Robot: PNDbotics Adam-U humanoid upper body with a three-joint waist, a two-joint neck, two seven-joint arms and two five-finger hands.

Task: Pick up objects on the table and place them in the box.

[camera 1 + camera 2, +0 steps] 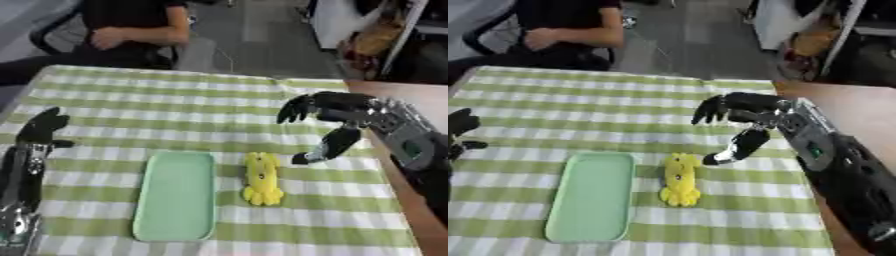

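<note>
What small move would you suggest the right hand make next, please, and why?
Probably lower the right hand toward its left onto the yellow toy: the hand hangs open just beyond the toy, which lies untouched on the cloth beside the green box.

right robot hand (337, 120) spread, raised | left robot hand (42, 127) idle, relaxed

On the checked tabletop (175, 105) a yellow toy (262, 178) is lying just right of a green box (176, 196). The right hand (337, 120) is hovering open beyond the toy; the left hand (39, 127) is held open at the left edge.
</note>
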